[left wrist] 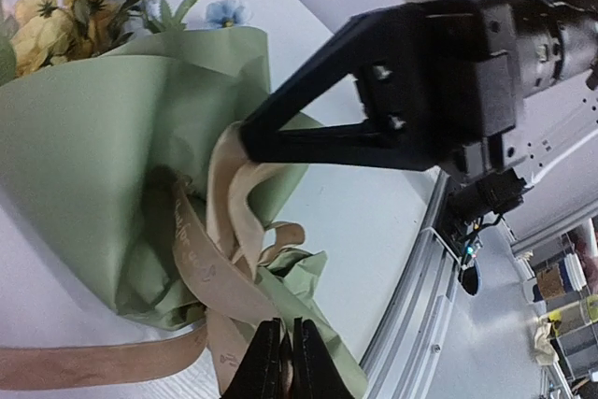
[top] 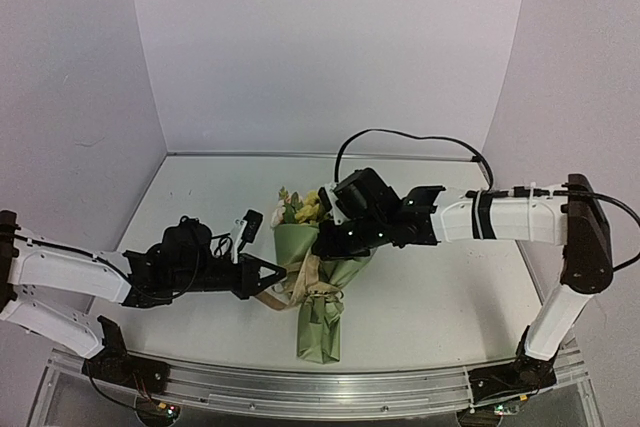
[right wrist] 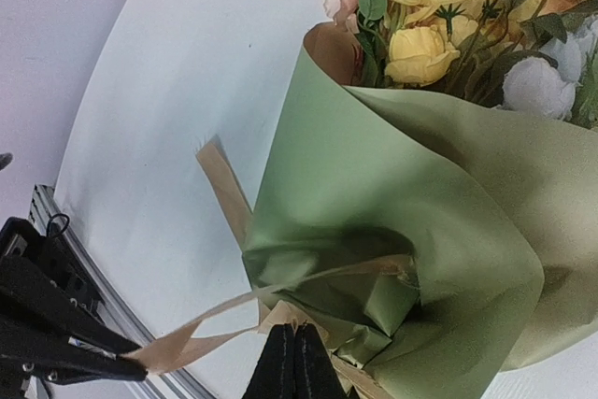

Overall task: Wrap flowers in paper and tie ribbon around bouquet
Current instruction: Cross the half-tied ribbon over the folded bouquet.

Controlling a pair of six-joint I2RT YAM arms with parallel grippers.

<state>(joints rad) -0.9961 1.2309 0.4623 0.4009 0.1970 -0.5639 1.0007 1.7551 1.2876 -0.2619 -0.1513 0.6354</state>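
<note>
Left gripper (top: 281,272) is nearly pressed together, pinching a ribbon (left wrist: 201,259) strand just left of the bouquet (top: 322,332). Bouquet lies mid-counter (top: 440,297), flowers (top: 303,209) at the far end, ribbon looped round its waist. Right gripper (right wrist: 294,352) is pressed together on the ribbon at that waist. You'll want to pull both strands apart evenly and low, so the tie cinches without dragging the paper (right wrist: 374,193).
</note>
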